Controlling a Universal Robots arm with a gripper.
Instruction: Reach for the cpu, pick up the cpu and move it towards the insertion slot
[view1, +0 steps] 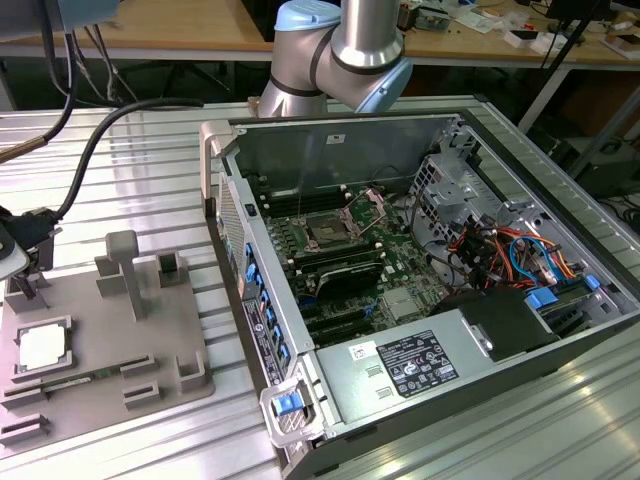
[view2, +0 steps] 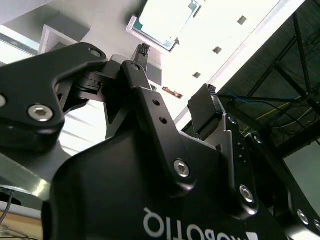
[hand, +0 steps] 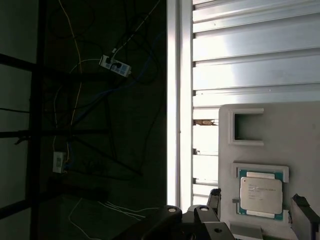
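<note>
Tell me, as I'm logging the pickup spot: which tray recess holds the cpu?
The framed square recess holds the cpu, its silvery top showing. The smaller recess beside it on the tray is empty.

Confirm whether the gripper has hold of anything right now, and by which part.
Nothing is held. The gripper is open, its fingers spread and gripping nothing, and the cpu lies flat in its recess in the grey tray.

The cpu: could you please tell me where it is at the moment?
The cpu lies flat in a recess of the grey tray at the exterior view's left, outside the computer case and well apart from the insertion slot.
</note>
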